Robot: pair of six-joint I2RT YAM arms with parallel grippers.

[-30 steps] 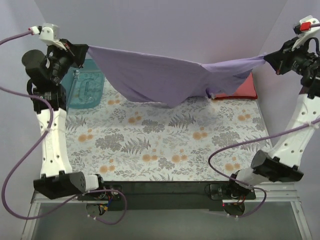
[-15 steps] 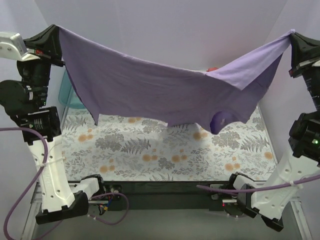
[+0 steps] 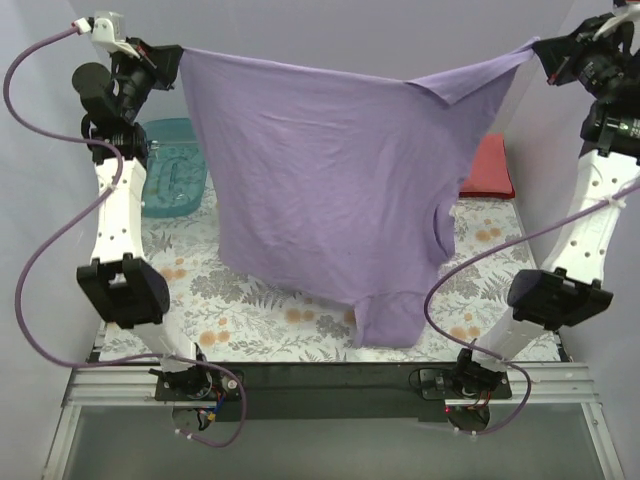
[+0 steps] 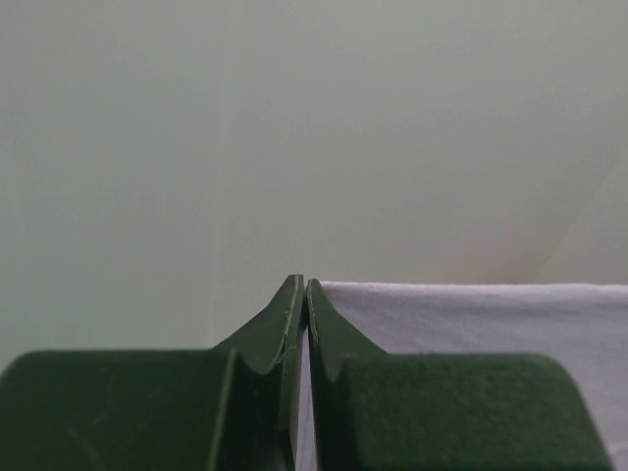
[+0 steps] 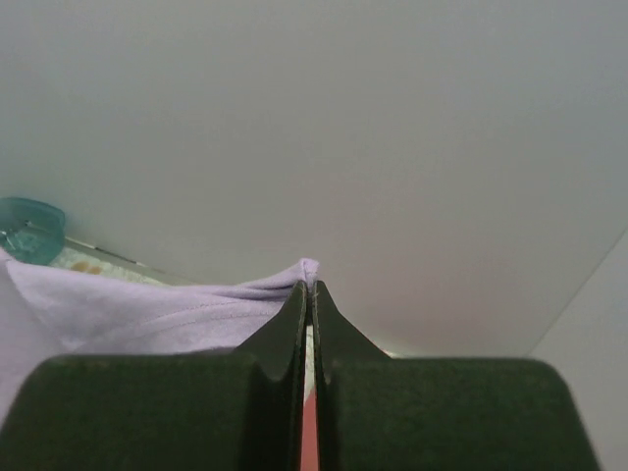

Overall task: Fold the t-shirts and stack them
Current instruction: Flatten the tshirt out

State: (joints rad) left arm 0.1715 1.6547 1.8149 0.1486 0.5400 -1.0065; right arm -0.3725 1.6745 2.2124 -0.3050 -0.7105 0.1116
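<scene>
Above the floral counter (image 3: 250, 300), in the overhead view, the left hand (image 3: 172, 60) and the right hand (image 3: 540, 55) were raised high and well apart. Each was clenched on one upper corner of the lavender shirt (image 3: 330, 190). The shirt hung between them as a broad sheet, its top edge dipping a little at the middle and folding over near the right corner. Its lower end draped down toward the near edge of the counter, and whether it touched the surface could not be told. The coral-red shirt (image 3: 488, 168) lay flat at the far right of the counter, partly hidden behind the hanging cloth, and the teal bin (image 3: 172, 175) sat at the far left beside the left arm. From the left wrist, the left hand (image 4: 301, 285) had its dark fingers pressed together on the shirt's edge, and the lavender shirt (image 4: 471, 319) ran off level to the right against a plain pale wall (image 4: 294, 128). From the right wrist, the right hand (image 5: 309, 287) was likewise clamped tight, a small tip of cloth poking up at the fingertips. The lavender shirt (image 5: 128, 314) trailed away to the left, the teal bin (image 5: 29, 228) showed at the left edge, and a thin red sliver, likely the coral-red shirt (image 5: 309, 437), showed low between the fingers.
</scene>
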